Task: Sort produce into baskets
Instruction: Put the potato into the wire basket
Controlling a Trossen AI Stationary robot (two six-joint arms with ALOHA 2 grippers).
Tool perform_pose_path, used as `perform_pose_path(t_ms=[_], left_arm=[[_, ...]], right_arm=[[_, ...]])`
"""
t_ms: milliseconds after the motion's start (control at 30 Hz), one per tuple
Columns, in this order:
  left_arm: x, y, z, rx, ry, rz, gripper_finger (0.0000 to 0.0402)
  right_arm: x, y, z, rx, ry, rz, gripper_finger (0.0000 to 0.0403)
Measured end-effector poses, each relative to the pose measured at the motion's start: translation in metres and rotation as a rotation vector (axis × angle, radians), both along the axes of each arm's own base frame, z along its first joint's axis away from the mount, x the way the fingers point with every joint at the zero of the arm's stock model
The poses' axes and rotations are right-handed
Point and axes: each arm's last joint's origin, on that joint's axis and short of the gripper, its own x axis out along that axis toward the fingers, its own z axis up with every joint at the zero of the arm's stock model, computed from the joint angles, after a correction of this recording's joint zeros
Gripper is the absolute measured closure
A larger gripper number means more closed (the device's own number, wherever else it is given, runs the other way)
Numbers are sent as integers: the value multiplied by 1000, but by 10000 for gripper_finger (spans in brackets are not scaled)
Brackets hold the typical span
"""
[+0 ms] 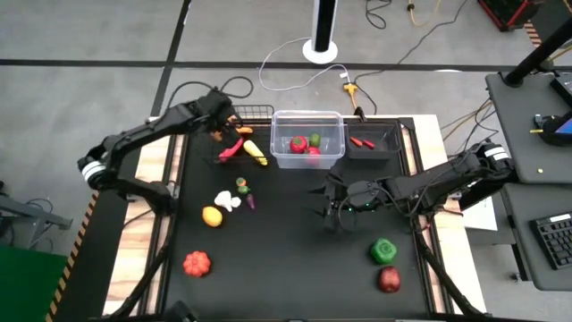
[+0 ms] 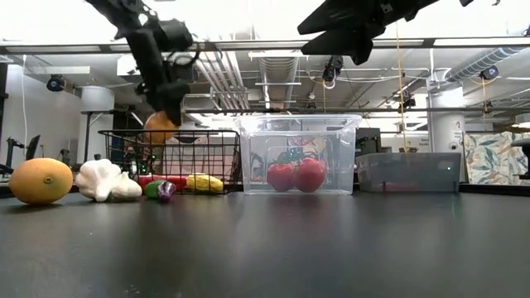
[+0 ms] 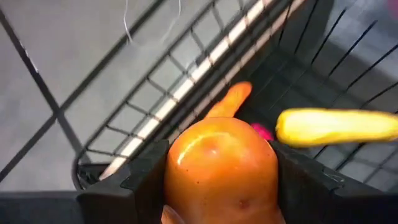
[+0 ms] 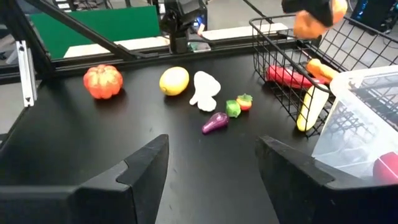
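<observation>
Tray [image 2: 408, 171] contents blurred (frosted wall).

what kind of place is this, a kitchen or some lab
Most likely a robotics lab or workshop, not a kitchen: exposed ceiling ducts overhead, loose cables across the grey floor, and a desk with a black keyboard beside the black work table.

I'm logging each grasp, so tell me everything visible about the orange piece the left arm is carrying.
The orange fruit is smooth, glossy and rounded, plastic-looking, with a bright highlight on top. It is clamped between the two dark fingers of the left claw, held in the air above the black wire basket, touching nothing else. Its underside is hidden.
</observation>
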Motion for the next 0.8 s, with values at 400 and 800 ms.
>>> perform_pose_path(t_ms=[400,800], left_arm=[[5,11,-24,-52,170,-79,183],[22,22,-38,-115,244,-384,183]], right_arm=[[0,0,0,1,1,-1,174],[0,0,0,10,-1,-4,174]])
